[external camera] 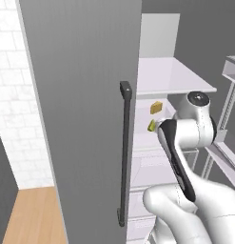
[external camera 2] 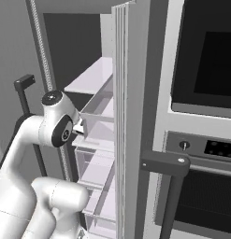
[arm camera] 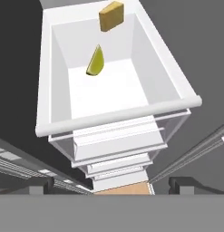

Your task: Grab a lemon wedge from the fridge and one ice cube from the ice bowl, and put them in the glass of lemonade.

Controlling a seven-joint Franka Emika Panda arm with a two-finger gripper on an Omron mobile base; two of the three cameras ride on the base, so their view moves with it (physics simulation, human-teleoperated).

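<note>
Now the arm reaches into the fridge for the lemon

Inside the open fridge [external camera: 81, 119], the lemon wedge [arm camera: 95, 61] sits on a white shelf [arm camera: 109, 90], near the tan block [arm camera: 111, 16] behind it. It looks light, slick and easily nudged; pinching its flat sides seems safest. The arm bends at the elbow into the fridge, gripper [arm camera: 111, 183] spread wide and empty, above and short of the wedge.

Flat even rendered light, sharp focus, no glare, perhaps faint shadow inside fridge [external camera: 81, 95]
</note>
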